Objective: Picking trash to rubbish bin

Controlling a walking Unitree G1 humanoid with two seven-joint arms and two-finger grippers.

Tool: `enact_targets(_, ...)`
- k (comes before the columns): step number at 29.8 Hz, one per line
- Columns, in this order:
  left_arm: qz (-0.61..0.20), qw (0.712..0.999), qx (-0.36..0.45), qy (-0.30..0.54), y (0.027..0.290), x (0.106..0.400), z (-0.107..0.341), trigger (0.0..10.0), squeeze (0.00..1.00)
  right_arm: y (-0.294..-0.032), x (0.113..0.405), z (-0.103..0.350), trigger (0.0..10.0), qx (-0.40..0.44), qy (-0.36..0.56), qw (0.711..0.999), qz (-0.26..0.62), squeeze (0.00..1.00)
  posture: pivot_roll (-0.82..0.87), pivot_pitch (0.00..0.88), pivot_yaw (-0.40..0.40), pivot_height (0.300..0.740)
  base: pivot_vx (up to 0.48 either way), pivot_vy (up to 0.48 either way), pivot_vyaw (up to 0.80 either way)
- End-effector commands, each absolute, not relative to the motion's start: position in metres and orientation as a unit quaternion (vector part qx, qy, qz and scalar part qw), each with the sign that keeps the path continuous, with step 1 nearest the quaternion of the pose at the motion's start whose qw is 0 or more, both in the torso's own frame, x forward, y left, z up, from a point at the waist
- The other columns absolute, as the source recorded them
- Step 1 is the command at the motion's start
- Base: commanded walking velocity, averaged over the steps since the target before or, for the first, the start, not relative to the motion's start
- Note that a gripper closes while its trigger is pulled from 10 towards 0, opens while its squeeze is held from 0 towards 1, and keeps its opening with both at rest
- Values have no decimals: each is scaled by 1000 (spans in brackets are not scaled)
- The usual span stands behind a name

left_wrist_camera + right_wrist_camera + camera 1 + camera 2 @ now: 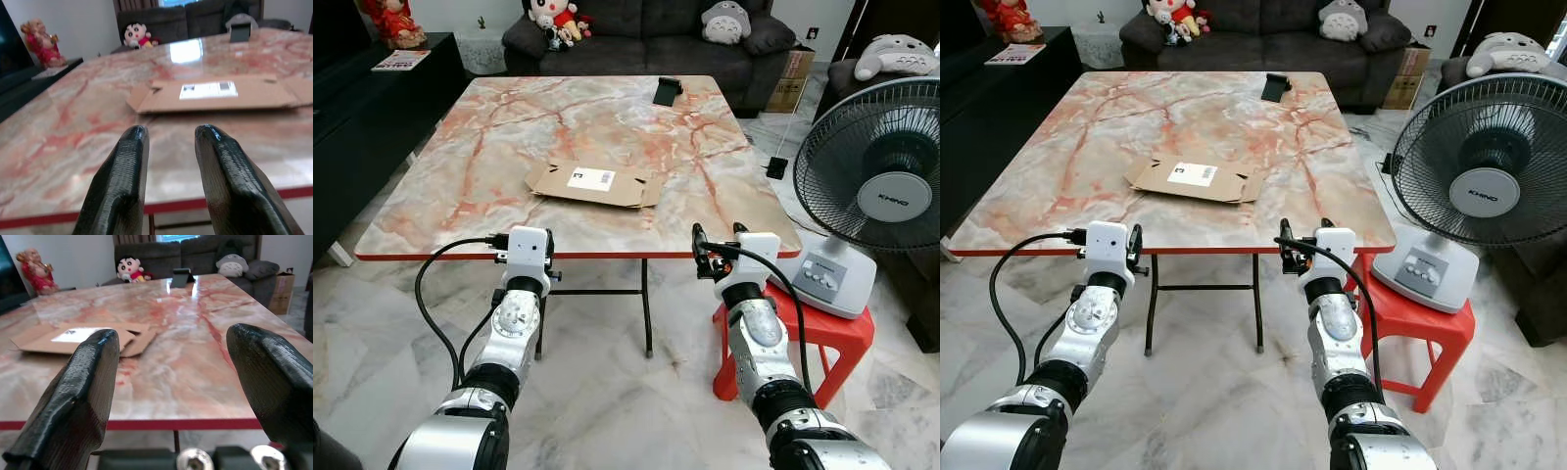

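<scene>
Lying flat near the middle of the marble-patterned tabletop point(460, 147), toward its near half: one flattened cardboard box point(595, 183), brown, with a white printed label on its upper face. Nothing touches it.

Left gripper point(168, 142): held at the tabletop's near red edge, pointing toward the cardboard; fingers point(122, 181) parted by a narrow gap, holding nothing.

Right gripper point(718, 237): at the same near edge, farther toward the right corner; fingers point(83, 396) spread wide, holding nothing. The cardboard sits ahead of it and off to its left, well apart.

Other items on the tabletop: one small dark object point(667, 91) near the far edge, well apart from the cardboard.

Surroundings: dark sofa point(646, 39) behind the table carrying soft toys point(553, 18); grey plush point(725, 22) on the same sofa; standing fan point(881, 186) on a red plastic stool point(822, 333) just right of the table; black low cabinet point(362, 108) on the left with a red figurine point(393, 22); cardboard carton point(790, 78) on the floor beside the sofa; pale marble floor point(607, 392).
</scene>
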State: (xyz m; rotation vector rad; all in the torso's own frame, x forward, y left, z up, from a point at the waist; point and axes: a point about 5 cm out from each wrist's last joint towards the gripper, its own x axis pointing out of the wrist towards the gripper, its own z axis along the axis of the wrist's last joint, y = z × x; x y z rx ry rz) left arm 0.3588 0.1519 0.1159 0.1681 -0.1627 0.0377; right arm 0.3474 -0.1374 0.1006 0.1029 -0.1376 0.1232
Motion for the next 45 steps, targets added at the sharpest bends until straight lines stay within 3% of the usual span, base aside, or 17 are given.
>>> enact_targets(1,18,988,96,-120,150,365,135,10000,0,-133,354,117,10000,57,-103,991,67,0,-56,0,-10,740,285,0,0)
enact_targets(45,-17,984,130,-125,140,363,131,10000,0,-108,351,113,10000,80,-88,988,98,0,-59,0,-8,740,412,0,-68)
